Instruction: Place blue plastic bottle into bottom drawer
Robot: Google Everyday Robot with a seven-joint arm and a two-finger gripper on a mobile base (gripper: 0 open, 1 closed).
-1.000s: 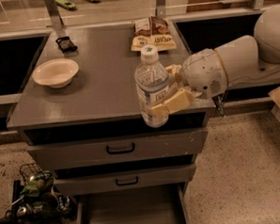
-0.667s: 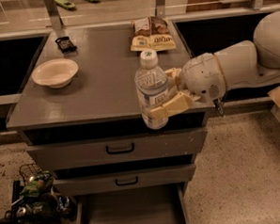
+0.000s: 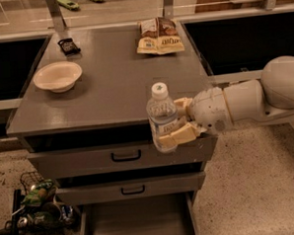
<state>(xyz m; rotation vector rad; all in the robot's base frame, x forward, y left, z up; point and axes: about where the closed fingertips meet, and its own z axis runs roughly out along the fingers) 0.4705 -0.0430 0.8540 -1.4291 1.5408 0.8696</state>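
The blue plastic bottle (image 3: 162,116), clear and ribbed with a white cap and a pale label, hangs upright in front of the cabinet's front edge. My gripper (image 3: 178,122) comes in from the right on a white arm and is shut on the bottle, one cream finger (image 3: 177,136) low across its body and another behind near the shoulder. Below, the bottom drawer (image 3: 138,224) stands pulled out, a wide grey tray with a bare floor. The bottle is well above it, level with the top drawer.
On the grey cabinet top lie a white bowl (image 3: 58,76), a small black object (image 3: 68,45) and a snack bag (image 3: 159,36). The two upper drawers (image 3: 124,156) with black handles are closed. A wire basket of clutter (image 3: 39,204) sits on the floor at left.
The bottle and gripper have dropped lower, from above the cabinet top's edge down to in front of the top drawer. The drawers have not moved.
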